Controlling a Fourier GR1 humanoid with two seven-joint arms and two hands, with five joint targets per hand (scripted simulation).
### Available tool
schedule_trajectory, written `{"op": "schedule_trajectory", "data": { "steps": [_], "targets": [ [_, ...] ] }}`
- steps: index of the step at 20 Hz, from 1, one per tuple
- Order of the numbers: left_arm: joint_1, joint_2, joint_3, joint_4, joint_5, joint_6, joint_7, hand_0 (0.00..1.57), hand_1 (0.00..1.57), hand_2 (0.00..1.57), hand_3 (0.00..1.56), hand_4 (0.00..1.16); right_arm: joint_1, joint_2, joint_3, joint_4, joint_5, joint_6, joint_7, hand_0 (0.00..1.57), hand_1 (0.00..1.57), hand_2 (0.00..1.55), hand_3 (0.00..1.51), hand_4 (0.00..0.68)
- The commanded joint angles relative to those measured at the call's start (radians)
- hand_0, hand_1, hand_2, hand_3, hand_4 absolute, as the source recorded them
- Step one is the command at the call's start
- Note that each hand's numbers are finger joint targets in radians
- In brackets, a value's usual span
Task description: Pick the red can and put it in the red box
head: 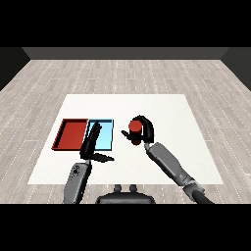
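Observation:
The red can [134,128] stands upright near the middle of the white table [162,112], just right of the trays. My right hand [145,129] is curled round it from the right and behind. The red tray [71,134] lies at the left, with nothing visible in it. My left hand [92,141] reaches over the near part of the light blue tray [105,132], its fingers straight and its thumb pointing right; it holds nothing.
The light blue tray touches the red tray's right side. Both grey forearms come in from the lower corners. Bare table spreads to the right of the can and behind the trays.

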Motion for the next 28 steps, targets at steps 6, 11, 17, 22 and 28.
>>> {"op": "schedule_trajectory", "data": {
  "steps": [6,11,17,22,28],
  "targets": [
    [-0.039,0.013,-0.055,-0.081,-0.002,0.008,0.135,0.00,0.00,0.00,0.00,0.00,0.055,-0.025,-0.061,-0.231,0.124,0.017,0.098,1.57,1.57,1.46,1.40,0.636],
    [-0.031,-0.005,-0.161,0.002,0.057,0.051,0.078,0.00,0.00,0.00,0.00,0.00,0.099,0.001,-0.041,-0.284,0.211,0.020,0.099,1.57,1.57,1.48,1.43,0.656],
    [-0.054,-0.005,-0.225,0.002,0.060,0.114,0.126,0.00,0.00,0.00,0.00,0.00,0.116,0.093,-0.065,-0.276,0.298,0.050,0.092,1.57,1.57,1.48,1.42,0.650],
    [-0.119,-0.006,-0.299,0.142,0.084,0.177,0.098,0.00,0.00,0.00,0.00,0.00,0.142,0.085,-0.106,-0.307,0.340,0.105,0.156,1.57,1.57,1.48,1.41,0.655],
    [-0.142,-0.006,-0.314,0.142,0.134,0.189,0.143,0.00,0.00,0.00,0.00,0.00,0.126,0.160,-0.178,-0.233,0.349,0.205,0.108,1.57,1.57,1.48,1.42,0.654]
  ]
}}
